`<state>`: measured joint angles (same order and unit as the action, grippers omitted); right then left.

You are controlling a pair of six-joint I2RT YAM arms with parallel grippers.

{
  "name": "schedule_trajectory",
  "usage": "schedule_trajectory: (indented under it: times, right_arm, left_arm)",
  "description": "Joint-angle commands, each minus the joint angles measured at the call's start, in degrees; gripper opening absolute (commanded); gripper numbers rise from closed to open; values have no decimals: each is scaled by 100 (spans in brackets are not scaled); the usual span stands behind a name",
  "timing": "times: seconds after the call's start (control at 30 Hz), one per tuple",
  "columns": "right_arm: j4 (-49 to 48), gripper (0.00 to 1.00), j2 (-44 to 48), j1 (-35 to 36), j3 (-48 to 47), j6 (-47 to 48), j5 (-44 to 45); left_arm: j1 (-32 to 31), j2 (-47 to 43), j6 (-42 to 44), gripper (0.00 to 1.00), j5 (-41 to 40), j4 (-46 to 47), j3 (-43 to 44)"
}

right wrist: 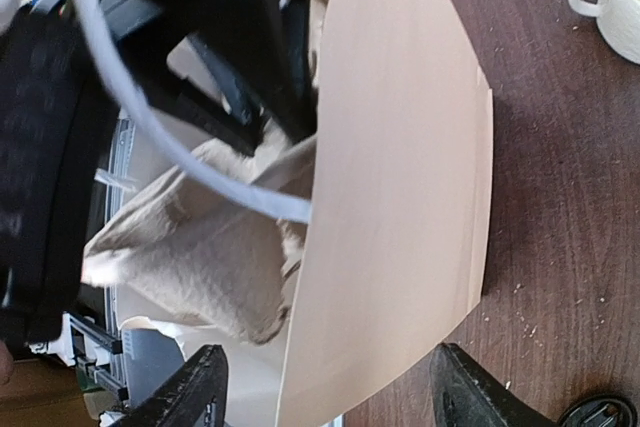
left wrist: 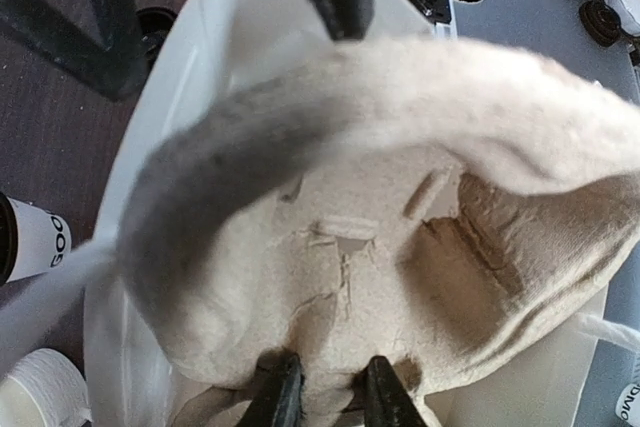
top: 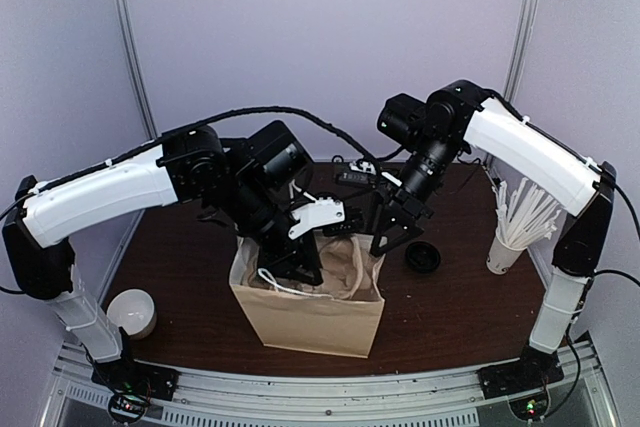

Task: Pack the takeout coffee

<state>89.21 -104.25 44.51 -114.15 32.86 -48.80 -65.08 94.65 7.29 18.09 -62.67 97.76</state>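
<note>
Left wrist view: left gripper (left wrist: 332,394) pinches the pulp carrier (left wrist: 350,277) inside the paper bag (left wrist: 170,97); takeout coffee (left wrist: 30,237) at nine o'clock; right gripper (right wrist: 325,382) spread wide astride the bag wall

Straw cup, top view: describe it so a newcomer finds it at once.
Start at the paper bag in the middle of the dark table and look right, to the table's right edge by the right arm. The straw cup stands there, a plain white cup; it alone holds a fan of white straws.
</note>
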Motion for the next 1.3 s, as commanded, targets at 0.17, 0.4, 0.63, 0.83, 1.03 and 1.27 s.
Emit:
schedule_trajectory:
  times: [0.17,0.4,0.63,0.83,1.03,1.27]
  right_arm:
    - [489,72,79,14,-95,425,299]
    - [931,77,117,-264,-377,982,-308]
    - [1365,78,165,-834,-774,1453,-995]
    - [1166,78,333,-1030,-481,1416,-1180]
    - [1093,78,380,-1041,-368,1419,-1183]
    - [1073,78,353,-1043,-301,1459,-1173]
  left_arm:
    - [33,-111,-220,21,-437,-203,46]
    - [27,127,-103,21,-679,-419,116]
    - [22,576,-96,22,-769,-550,334]
    - [26,925,-192,22,-1082,-678,389]
    - [24,1049,-353,22,-1139,-570,77]
    - [24,1059,-484,21,-902,47,-599]
